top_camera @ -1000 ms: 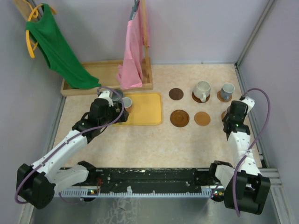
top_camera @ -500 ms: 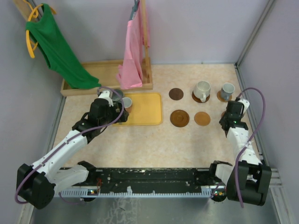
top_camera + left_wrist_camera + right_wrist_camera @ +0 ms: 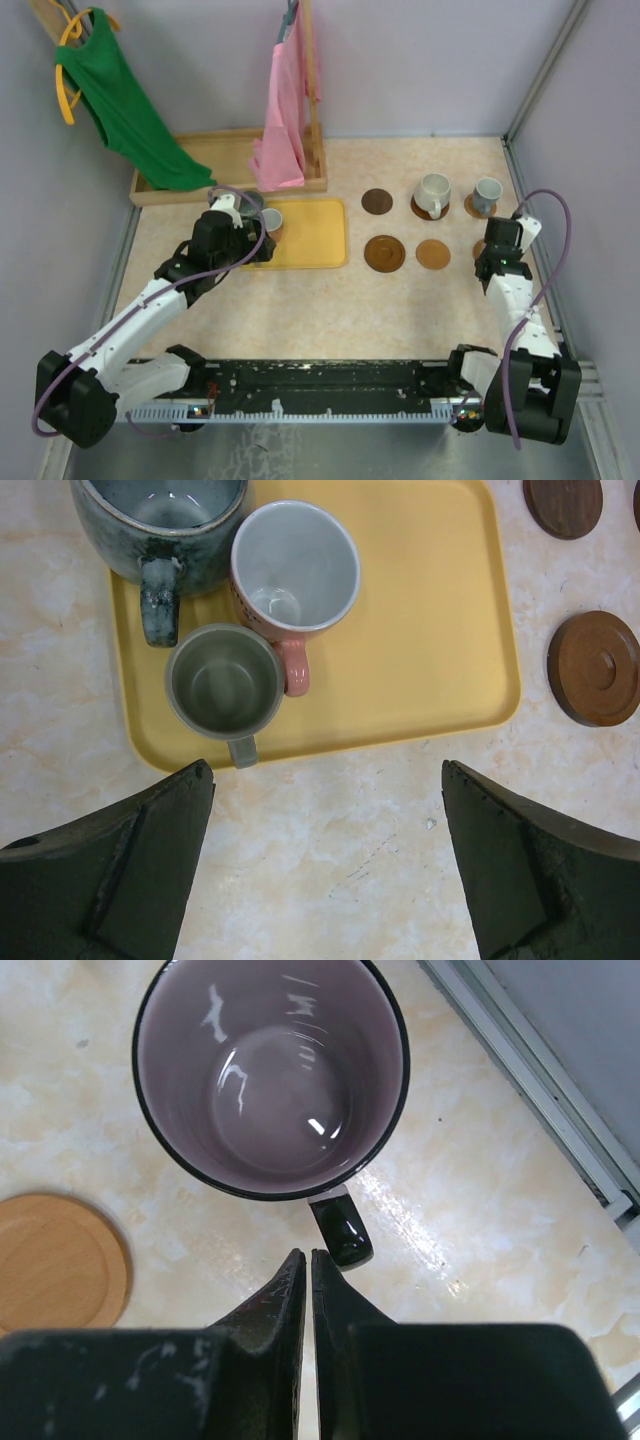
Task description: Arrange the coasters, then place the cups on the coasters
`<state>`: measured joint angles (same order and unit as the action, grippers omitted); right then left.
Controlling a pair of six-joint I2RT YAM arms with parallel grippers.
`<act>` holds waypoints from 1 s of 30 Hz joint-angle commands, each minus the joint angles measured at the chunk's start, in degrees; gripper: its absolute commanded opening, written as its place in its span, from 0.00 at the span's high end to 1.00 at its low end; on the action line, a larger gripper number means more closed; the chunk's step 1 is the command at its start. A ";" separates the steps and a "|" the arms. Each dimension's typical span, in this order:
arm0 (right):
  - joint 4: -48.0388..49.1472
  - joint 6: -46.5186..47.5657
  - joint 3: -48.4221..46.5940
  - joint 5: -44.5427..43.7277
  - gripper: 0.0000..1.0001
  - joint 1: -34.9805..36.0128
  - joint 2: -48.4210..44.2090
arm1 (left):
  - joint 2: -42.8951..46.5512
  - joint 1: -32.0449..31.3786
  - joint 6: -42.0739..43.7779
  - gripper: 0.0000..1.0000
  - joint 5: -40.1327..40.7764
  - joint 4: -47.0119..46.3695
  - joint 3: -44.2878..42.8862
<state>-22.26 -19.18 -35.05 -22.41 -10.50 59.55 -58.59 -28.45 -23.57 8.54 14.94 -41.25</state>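
The right wrist view shows the mauve mug point(image 3: 270, 1070) cut off at the top edge, near the right rail point(image 3: 530, 1070) (right claw point(image 3: 306, 1258) clenched, empty, beside its handle point(image 3: 340, 1232)); left claw point(image 3: 325, 772) released.

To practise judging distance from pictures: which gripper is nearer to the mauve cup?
Right. The right gripper is shut just beside the handle of the mauve cup. The left gripper hangs open over the near edge of the yellow tray, far off to the left.

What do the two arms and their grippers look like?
The left arm and right arm have white links, black joints and black bases. A purple cable loops along each. The left gripper and right gripper have dark, wedge-shaped fingers.
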 commanded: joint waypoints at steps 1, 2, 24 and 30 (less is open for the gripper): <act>-0.46 -0.86 -3.45 -4.93 0.94 0.66 -0.55 | 0.71 0.49 0.33 0.00 0.51 -1.67 0.37; -0.45 -0.86 -3.42 -4.88 0.94 0.63 -0.25 | 0.73 0.44 0.27 0.00 0.52 -1.67 0.30; -1.65 -1.02 -4.42 -6.77 0.98 0.39 1.93 | 0.92 0.54 0.37 0.00 0.36 -1.64 0.35; -1.53 -0.33 -5.34 -2.46 0.98 0.56 -1.69 | 0.52 0.57 0.37 0.00 0.05 -1.84 0.24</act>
<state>-25.19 -19.97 -36.56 -27.38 -10.52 61.08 -58.59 -28.18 -23.55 8.56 14.92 -41.25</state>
